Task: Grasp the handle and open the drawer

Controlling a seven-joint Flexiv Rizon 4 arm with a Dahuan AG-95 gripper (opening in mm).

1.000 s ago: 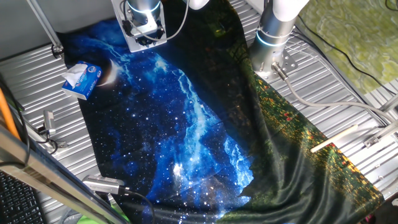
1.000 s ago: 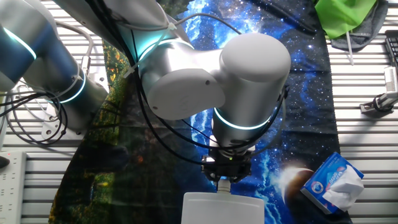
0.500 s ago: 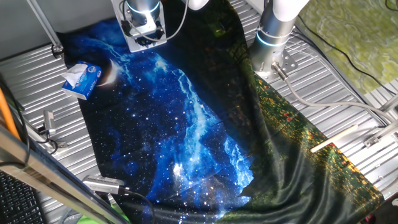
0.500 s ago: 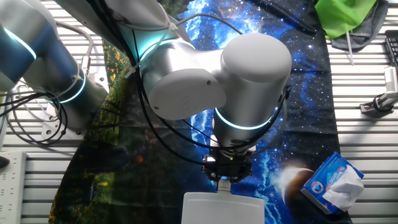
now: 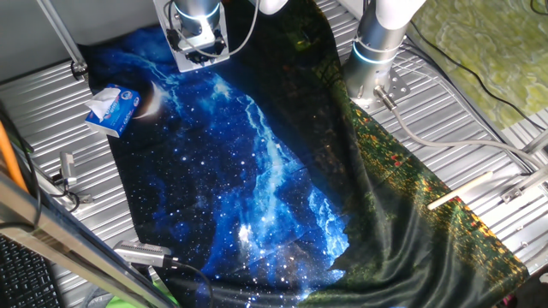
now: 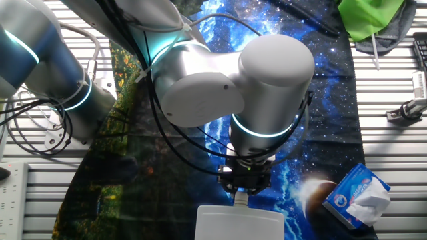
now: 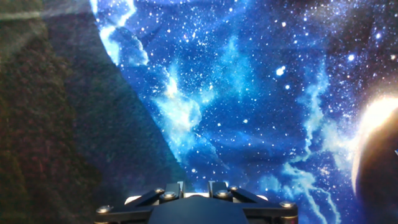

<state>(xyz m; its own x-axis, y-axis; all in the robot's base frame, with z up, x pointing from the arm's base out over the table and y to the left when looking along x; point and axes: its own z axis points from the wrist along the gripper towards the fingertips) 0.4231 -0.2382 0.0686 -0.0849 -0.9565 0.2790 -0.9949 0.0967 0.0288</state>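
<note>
The white drawer (image 6: 240, 224) stands at the bottom edge of the other fixed view. In one fixed view it (image 5: 183, 61) is at the far end of the starry cloth, mostly hidden under the hand. My gripper (image 6: 241, 189) points at its front, and the fingers are closed round the small white handle (image 6: 239, 199). In the hand view the gripper (image 7: 197, 185) shows only its fingers (image 7: 180, 187), close together at the bottom edge with a pale piece between them. The drawer front is out of that view.
A blue-and-white tissue pack (image 5: 111, 109) lies on the cloth beside the drawer, also in the other fixed view (image 6: 357, 197). The arm's base (image 5: 373, 51) stands on the ribbed metal table. A green cloth (image 6: 370, 17) and a black tool (image 6: 405, 111) lie further off.
In the other fixed view the arm's large joint has shifted very slightly to the right. The drawer and the gripper look unmoved.
</note>
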